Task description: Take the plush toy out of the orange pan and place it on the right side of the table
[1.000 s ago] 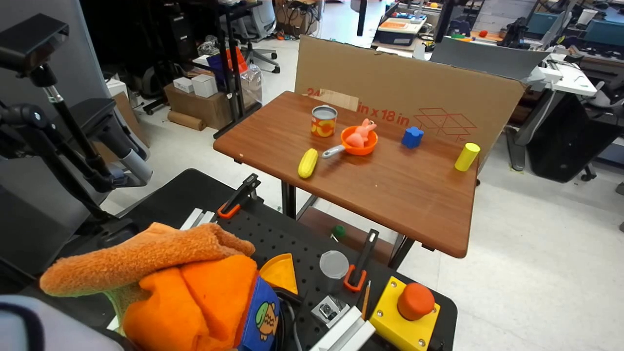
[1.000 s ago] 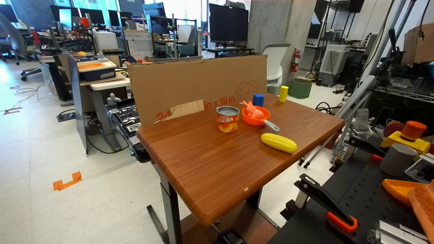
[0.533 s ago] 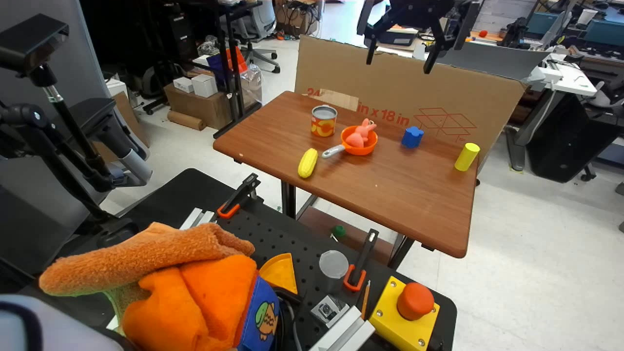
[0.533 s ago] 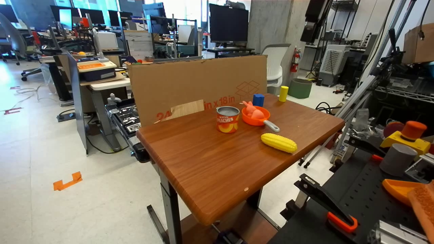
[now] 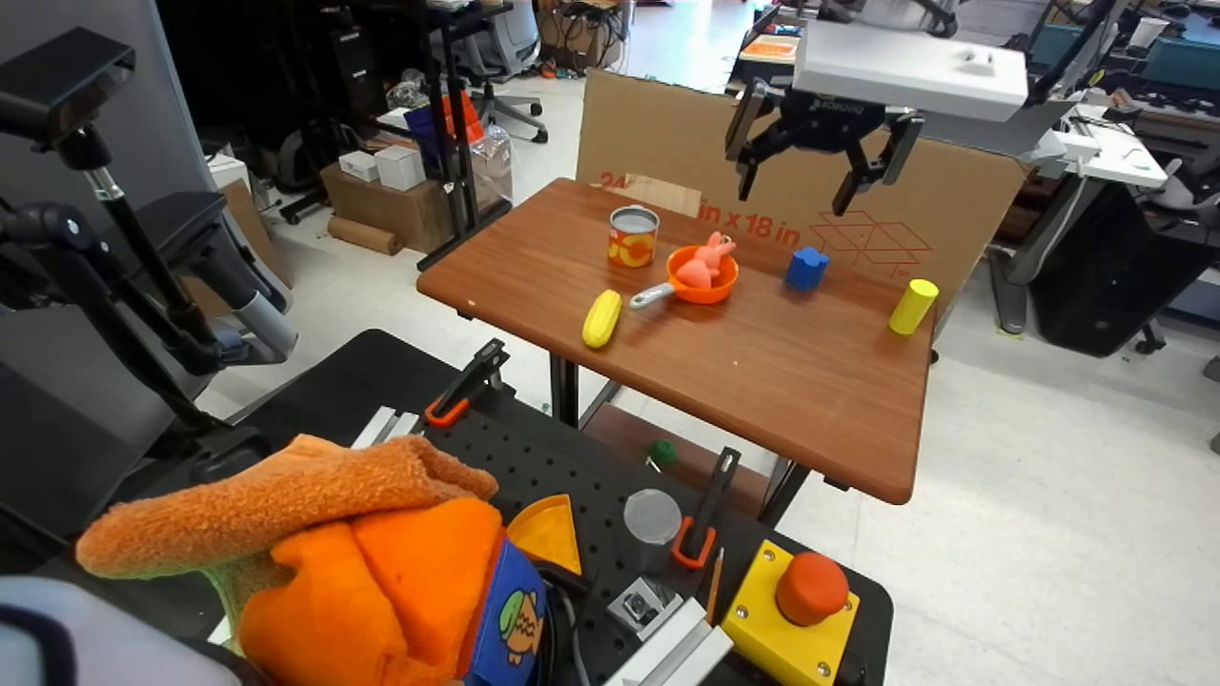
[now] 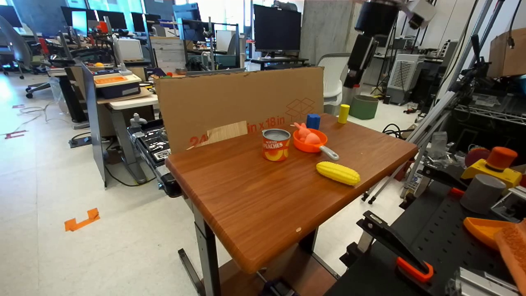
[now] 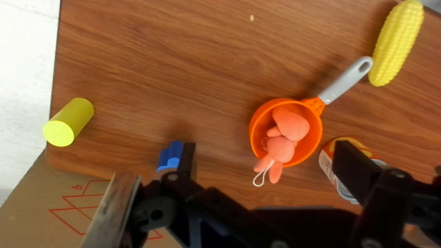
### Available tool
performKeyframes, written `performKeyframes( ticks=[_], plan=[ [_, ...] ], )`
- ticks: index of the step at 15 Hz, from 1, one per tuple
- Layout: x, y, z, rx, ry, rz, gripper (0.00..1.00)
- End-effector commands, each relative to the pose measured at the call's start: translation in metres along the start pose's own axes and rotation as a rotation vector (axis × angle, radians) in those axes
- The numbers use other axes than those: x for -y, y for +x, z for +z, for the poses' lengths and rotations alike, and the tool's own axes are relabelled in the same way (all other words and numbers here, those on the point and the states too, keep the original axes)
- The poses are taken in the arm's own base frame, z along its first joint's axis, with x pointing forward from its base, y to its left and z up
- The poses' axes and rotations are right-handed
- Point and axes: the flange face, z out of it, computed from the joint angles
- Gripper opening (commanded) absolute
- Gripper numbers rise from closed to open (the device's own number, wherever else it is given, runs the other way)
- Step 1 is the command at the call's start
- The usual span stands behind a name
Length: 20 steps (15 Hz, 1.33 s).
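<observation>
hovering end effector (image 5: 793, 195), jaws spread wide, plush toy (image 7: 281, 148) in orange pan (image 7: 307, 147), on brown table (image 7: 155, 69)

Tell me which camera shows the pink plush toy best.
The wrist view: the plush toy appears largest there, uncovered, from above. Both exterior views show it smaller, its bottom hidden in the orange pan.
</observation>
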Motion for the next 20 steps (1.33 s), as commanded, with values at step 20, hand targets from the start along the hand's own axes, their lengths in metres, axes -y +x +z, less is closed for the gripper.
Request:
performKeyframes(
  ticks=[20],
  plan=[
    [0.058, 0.047, 0.115, -0.181, 0.045, -0.064, 1.00]
  ],
)
